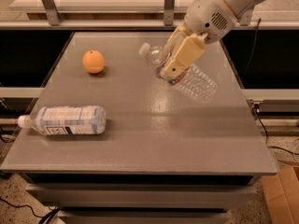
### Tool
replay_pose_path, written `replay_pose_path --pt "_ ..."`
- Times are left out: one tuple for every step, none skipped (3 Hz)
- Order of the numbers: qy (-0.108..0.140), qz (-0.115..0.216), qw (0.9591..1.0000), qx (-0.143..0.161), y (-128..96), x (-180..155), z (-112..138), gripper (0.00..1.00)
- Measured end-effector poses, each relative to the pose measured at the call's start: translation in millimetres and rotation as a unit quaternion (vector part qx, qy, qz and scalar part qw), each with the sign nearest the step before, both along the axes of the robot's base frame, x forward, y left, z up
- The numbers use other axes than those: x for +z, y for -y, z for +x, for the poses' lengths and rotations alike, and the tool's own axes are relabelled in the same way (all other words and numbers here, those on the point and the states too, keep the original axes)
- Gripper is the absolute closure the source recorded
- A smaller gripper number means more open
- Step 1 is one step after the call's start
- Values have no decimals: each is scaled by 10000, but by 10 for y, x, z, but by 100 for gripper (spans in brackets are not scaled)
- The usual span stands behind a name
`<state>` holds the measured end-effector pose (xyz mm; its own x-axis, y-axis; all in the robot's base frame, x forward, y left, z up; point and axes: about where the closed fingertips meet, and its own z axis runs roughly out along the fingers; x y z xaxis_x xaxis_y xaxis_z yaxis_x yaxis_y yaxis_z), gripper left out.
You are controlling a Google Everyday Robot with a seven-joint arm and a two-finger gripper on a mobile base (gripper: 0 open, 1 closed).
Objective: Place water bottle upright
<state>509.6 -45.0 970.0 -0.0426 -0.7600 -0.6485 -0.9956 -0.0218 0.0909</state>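
The water bottle is a small clear ribbed plastic bottle with a white cap. It is held tilted above the grey table, cap up and to the left, base down and to the right. My gripper is shut on the water bottle near its shoulder, where its tan fingers cover the label band. It hangs from the white arm that comes in from the upper right.
A fatter bottle with a large white-and-blue label lies on its side at the front left of the table. An orange sits at the back left. A cardboard box stands on the floor at the right.
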Motion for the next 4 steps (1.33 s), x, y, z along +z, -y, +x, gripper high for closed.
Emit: replay_pose_path --pt "55 49 10000 -45 -33 8 42 100" --pt "122 181 9995 -245 -61 -31 27 100" --pt "235 378 9976 -523 -132 -76 -42 100" --pt "347 769 9933 -792 -198 -105 -111 100"
